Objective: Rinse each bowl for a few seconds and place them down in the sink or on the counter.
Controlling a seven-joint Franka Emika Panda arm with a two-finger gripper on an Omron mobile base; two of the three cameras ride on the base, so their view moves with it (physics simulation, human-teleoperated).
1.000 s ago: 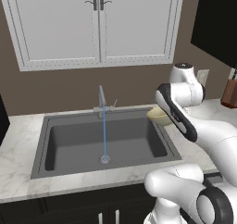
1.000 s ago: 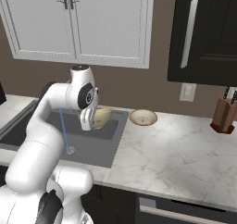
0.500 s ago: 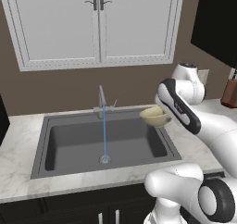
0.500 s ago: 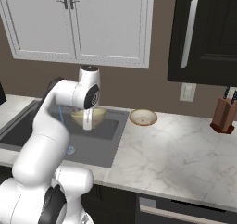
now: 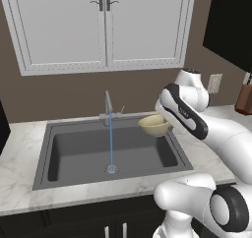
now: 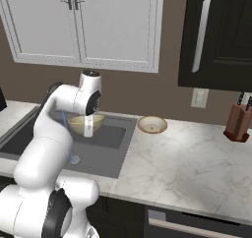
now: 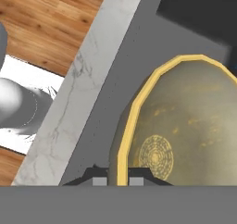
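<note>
Cream-yellow bowl point(image 5: 154, 125), rim pinched between the fingers point(image 7: 99, 180), is held above the sink point(image 5: 74, 151), right of the running water stream point(image 5: 110, 143). Rinsing step apparently pending: the next move calls for carrying it under the stream. Tan bowl point(image 6: 152, 125) waits on the bench point(image 6: 197, 163).

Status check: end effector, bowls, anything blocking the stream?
End effector shut on cream-yellow bowl rim, held over the sink, right of the running water. Tan bowl on counter. Path to stream looks clear.

The claw point(image 6: 89, 129) grips the yellow bowl point(image 6: 84, 124) over the sink point(image 6: 112, 148); the tan bowl point(image 6: 152, 125) sits on the counter point(image 6: 187, 163).
</note>
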